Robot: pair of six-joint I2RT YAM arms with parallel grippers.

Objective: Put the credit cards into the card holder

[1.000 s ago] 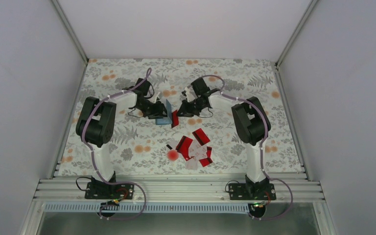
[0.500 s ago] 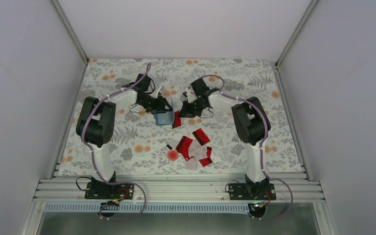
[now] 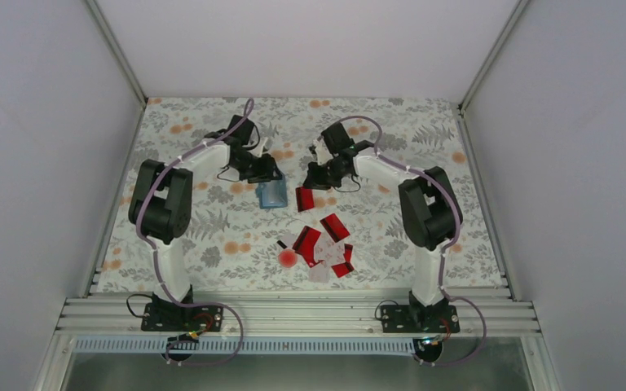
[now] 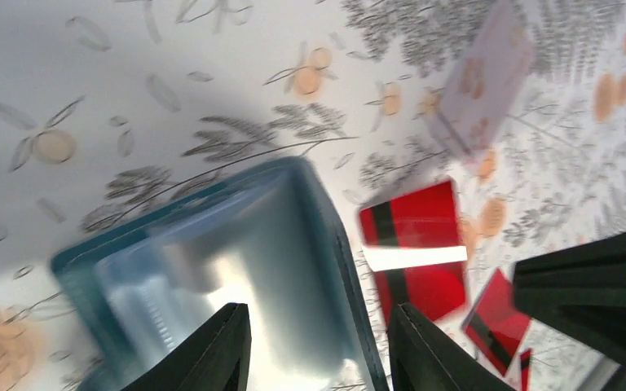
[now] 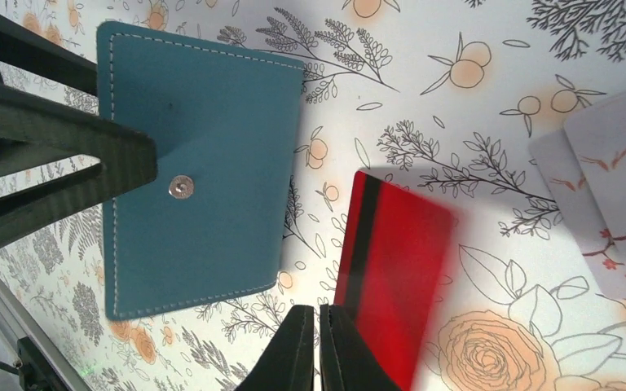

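The teal card holder [image 3: 271, 194] lies on the floral cloth and looks open and blurred in the left wrist view [image 4: 212, 261]. My left gripper [image 3: 266, 173] is open just above it, and its fingers straddle the holder's right edge. A red card [image 3: 304, 198] lies flat just right of the holder. My right gripper [image 3: 311, 182] is shut and empty, with the red card [image 5: 391, 277] beside its fingertips [image 5: 338, 358] and the holder [image 5: 204, 163] to the left. More red and white cards [image 3: 324, 241] lie in a loose pile nearer the arm bases.
A small round red blob [image 3: 287, 258] and a tiny black piece [image 3: 281, 243] lie left of the pile. Two pale cards [image 5: 603, 187] lie beyond the red card. Grey walls enclose the cloth on three sides.
The holder went from standing in my left gripper to lying flat, and the left jaws stayed part open. The red card left my right gripper and fell flat beside the holder.
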